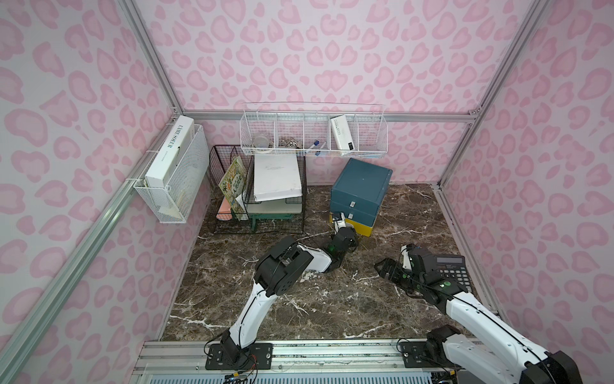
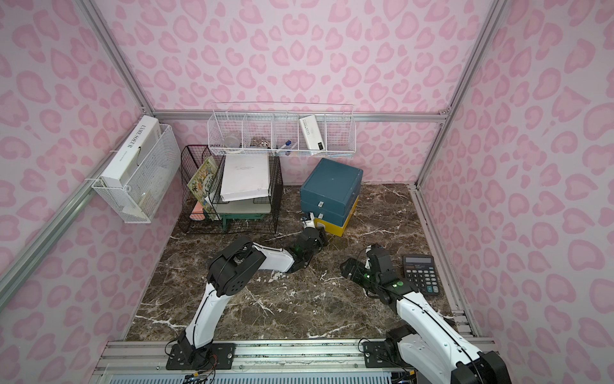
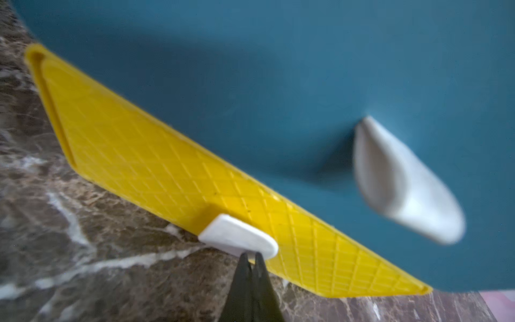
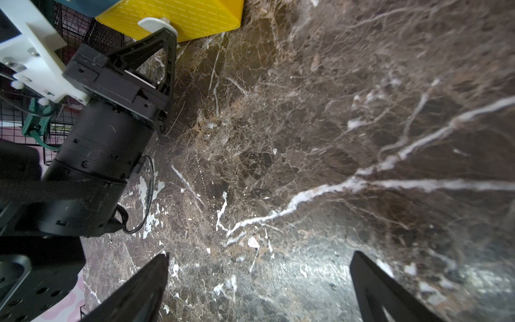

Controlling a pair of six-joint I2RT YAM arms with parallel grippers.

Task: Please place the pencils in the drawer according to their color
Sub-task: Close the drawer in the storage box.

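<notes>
The drawer (image 1: 362, 181) (image 2: 332, 183) is a dark-teal cabinet at the back of the marble table, with two teal fronts over a yellow one (image 3: 156, 156) (image 4: 178, 14). My left gripper (image 3: 250, 256) (image 1: 355, 234) (image 2: 323, 232) is shut. Its fingertips touch the edge of the yellow front's white handle (image 3: 238, 235) (image 4: 154, 23), and nothing is held between them. My right gripper (image 4: 260, 253) (image 1: 390, 271) (image 2: 352, 269) hangs open over bare marble, in front of the cabinet and to its right. No pencils are in view.
A black calculator (image 1: 448, 271) (image 2: 420, 274) lies beside the right arm near the right rail. A black wire file rack (image 1: 259, 196) with books stands at the back left. White wire baskets hang on the back wall (image 1: 312, 136) and the left wall (image 1: 172, 179).
</notes>
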